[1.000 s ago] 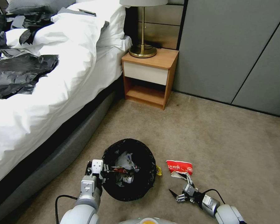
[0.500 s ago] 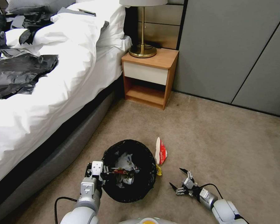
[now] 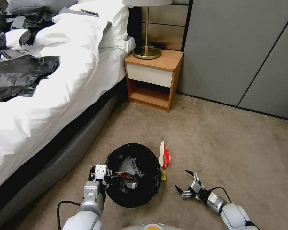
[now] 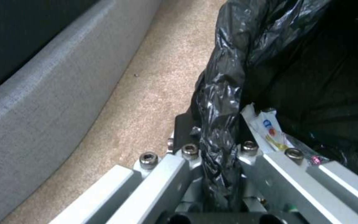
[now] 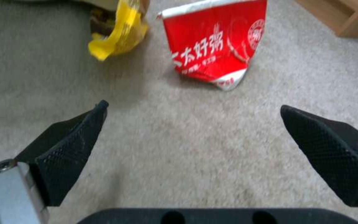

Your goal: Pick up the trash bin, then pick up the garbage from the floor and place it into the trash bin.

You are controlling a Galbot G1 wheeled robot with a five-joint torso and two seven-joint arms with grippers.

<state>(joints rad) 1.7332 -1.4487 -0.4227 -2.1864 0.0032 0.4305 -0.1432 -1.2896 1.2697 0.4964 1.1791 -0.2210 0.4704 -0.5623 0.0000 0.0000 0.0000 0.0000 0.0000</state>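
The trash bin (image 3: 132, 174), lined with a black bag, stands on the carpet with tissue and wrappers inside (image 3: 128, 174). My left gripper (image 3: 100, 174) is shut on its near-left rim. In the left wrist view the liner (image 4: 218, 146) is pinched between the fingers (image 4: 175, 161). A red-white snack wrapper (image 3: 164, 155) stands on edge against the bin's right side. A yellow wrapper (image 3: 163, 174) lies just below it. My right gripper (image 3: 181, 180) hovers low over the carpet, open and empty, short of both pieces. The right wrist view shows the red-white wrapper (image 5: 216, 46) and yellow wrapper (image 5: 119, 37) ahead of the right gripper (image 5: 193, 109).
A bed (image 3: 54, 95) with white bedding and a grey base (image 4: 42, 93) runs along the left. A wooden nightstand (image 3: 153, 80) with a brass lamp (image 3: 146, 51) stands ahead. Grey wall panels (image 3: 239, 51) close the back. Open carpet (image 3: 239, 153) lies to the right.
The red-white wrapper went from lying flat in front of the right gripper to standing on edge beside the bin. The open right gripper shifted slightly; the left arm and bin barely moved.
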